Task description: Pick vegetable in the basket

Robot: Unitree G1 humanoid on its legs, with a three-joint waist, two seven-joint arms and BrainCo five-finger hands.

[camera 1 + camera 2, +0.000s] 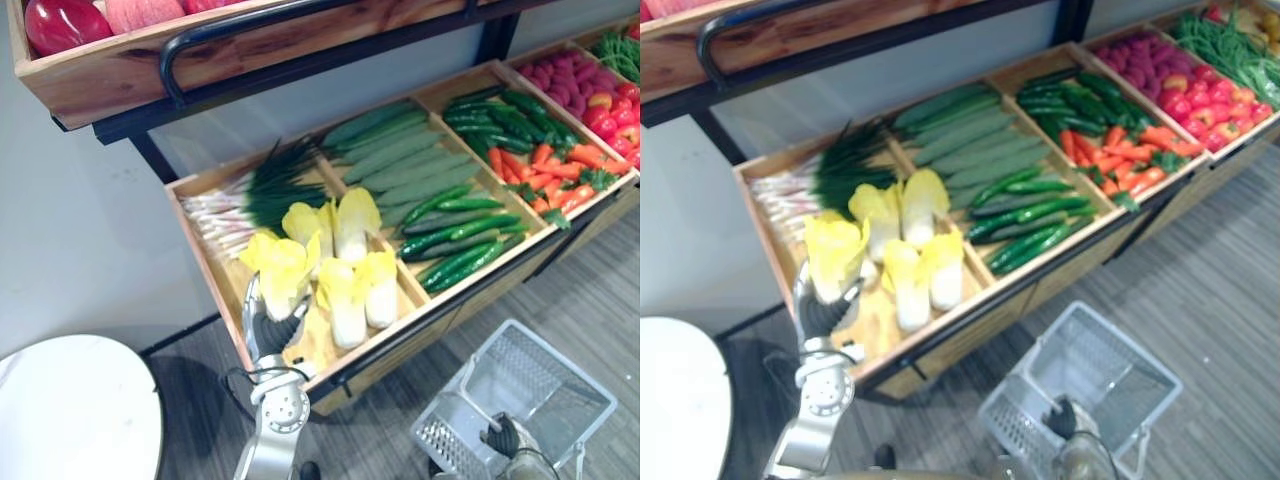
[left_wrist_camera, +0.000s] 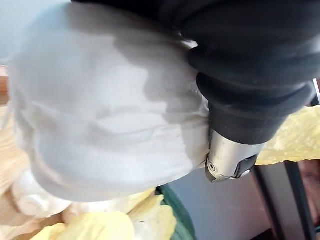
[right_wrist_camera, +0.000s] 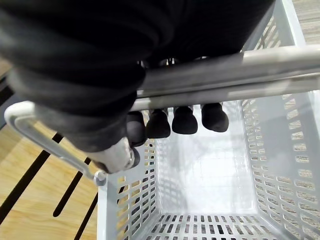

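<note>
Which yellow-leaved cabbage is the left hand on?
The leftmost yellow-leaved cabbage, at the wooden crate's front-left: left hand grips its white stem. The others lie untouched. Right hand holds the grey basket's handle.

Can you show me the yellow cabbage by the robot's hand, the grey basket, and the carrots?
Chinese cabbage (image 1: 282, 262), left eye view: its yellow leafy top.
Shopping basket (image 1: 445, 443), left eye view: its perforated near wall.
Carrots (image 1: 550, 180), left eye view: middle of the orange pile.
</note>
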